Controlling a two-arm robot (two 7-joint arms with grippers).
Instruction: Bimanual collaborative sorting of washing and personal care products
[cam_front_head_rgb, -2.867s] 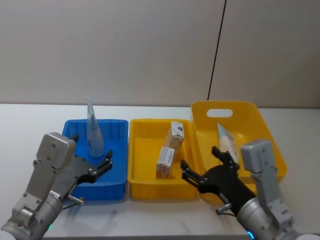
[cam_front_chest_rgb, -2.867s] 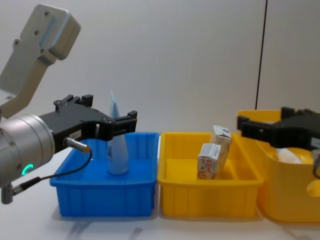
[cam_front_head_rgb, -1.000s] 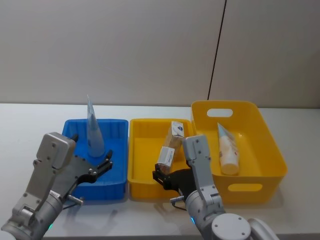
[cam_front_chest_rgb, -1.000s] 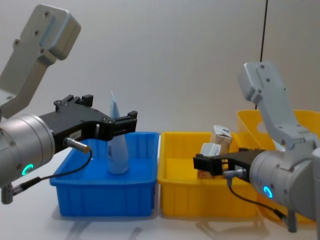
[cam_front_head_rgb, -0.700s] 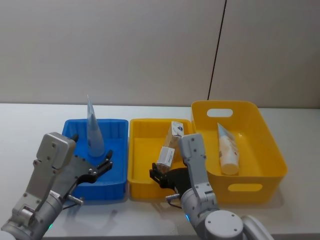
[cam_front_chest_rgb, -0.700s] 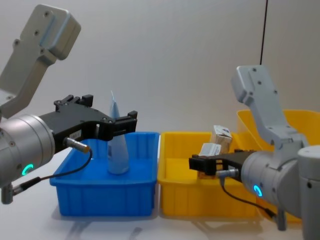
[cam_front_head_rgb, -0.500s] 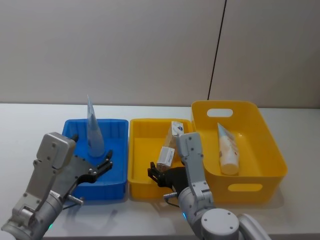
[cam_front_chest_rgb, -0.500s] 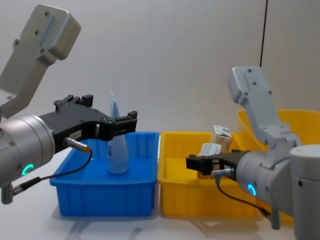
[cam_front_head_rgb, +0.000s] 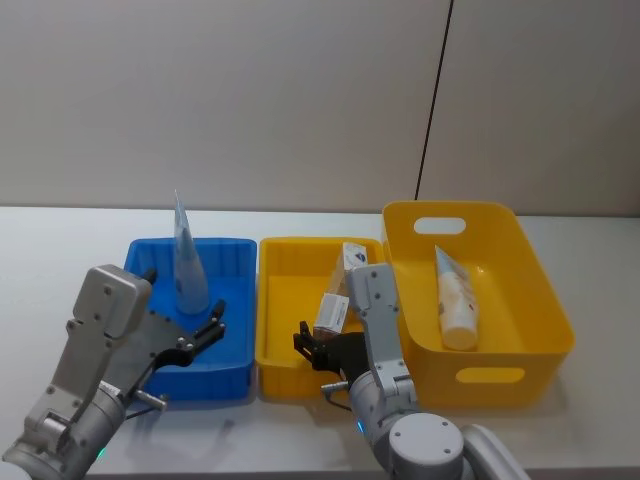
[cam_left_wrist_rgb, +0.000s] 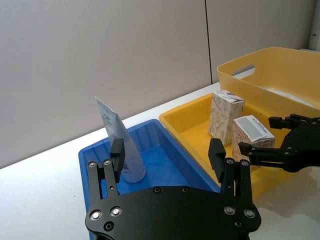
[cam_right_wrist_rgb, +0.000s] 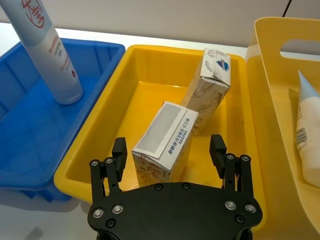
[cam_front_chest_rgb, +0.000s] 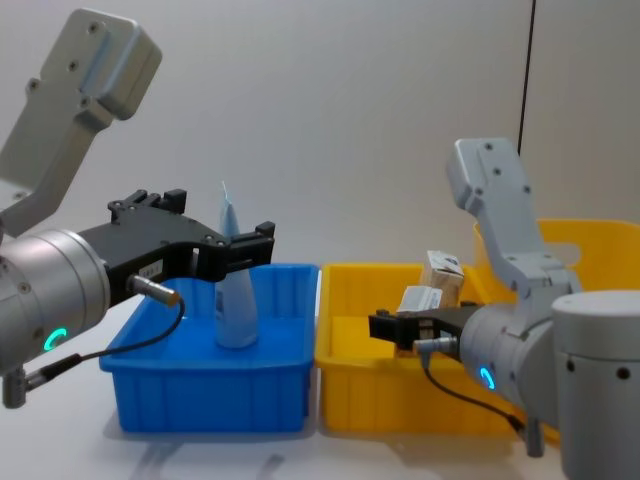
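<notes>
Right gripper (cam_right_wrist_rgb: 169, 150) hangs spread wide over the yellow plastic tray (cam_right_wrist_rgb: 125, 75), straddling 1 white-orange carton (cam_right_wrist_rgb: 165, 137). Left gripper (cam_left_wrist_rgb: 167, 155) sits open near the upright pale blue squeeze tube (cam_left_wrist_rgb: 121, 145) in the blue plastic bin (cam_left_wrist_rgb: 165, 145).

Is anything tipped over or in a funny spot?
Nothing is spilled or broken. One tube stands on its cap in the blue bin, while the other tube lies flat in the big yellow basket. In the yellow tray, one carton leans tilted beside the other carton.
</notes>
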